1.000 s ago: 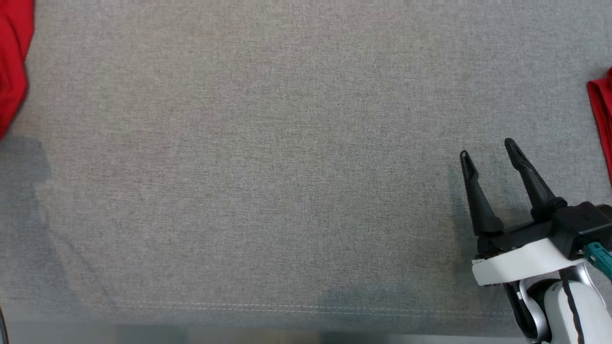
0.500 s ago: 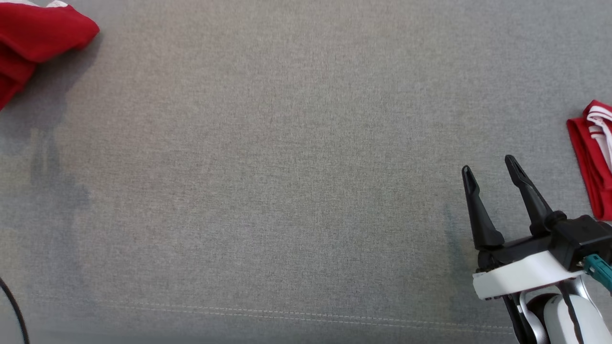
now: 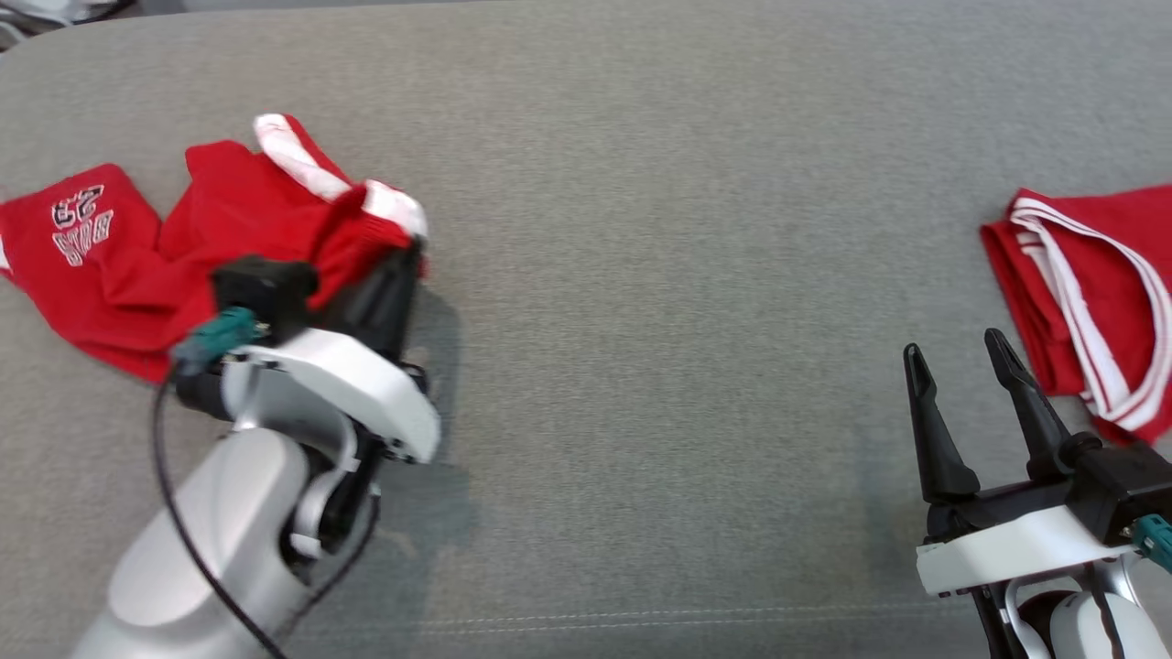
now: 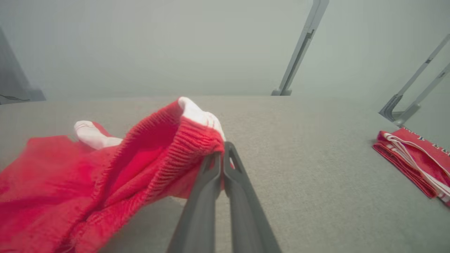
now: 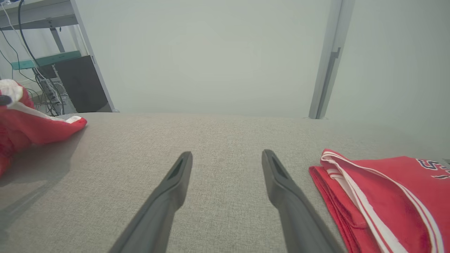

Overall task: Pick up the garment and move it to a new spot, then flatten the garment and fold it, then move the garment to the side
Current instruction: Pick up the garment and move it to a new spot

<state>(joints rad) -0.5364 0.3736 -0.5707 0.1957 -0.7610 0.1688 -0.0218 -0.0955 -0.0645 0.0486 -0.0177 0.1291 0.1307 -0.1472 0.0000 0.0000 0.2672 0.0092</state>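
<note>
Grey surface (image 3: pixel 641 229), garment (image 3: pixel 240 212) between left fingers (image 4: pixel 201 196)

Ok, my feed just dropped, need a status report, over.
Left gripper shut on crumpled red garment, at ribbed hem. Right gripper open, empty, over grey surface. Folded red garment lies right of it, not touching.

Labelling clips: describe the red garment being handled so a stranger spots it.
On the grey fabric surface, look to the robot's left. The crumpled red jersey lies there, ribbed hem pinched in the left gripper. The other red garment, at right, lies folded.
</note>
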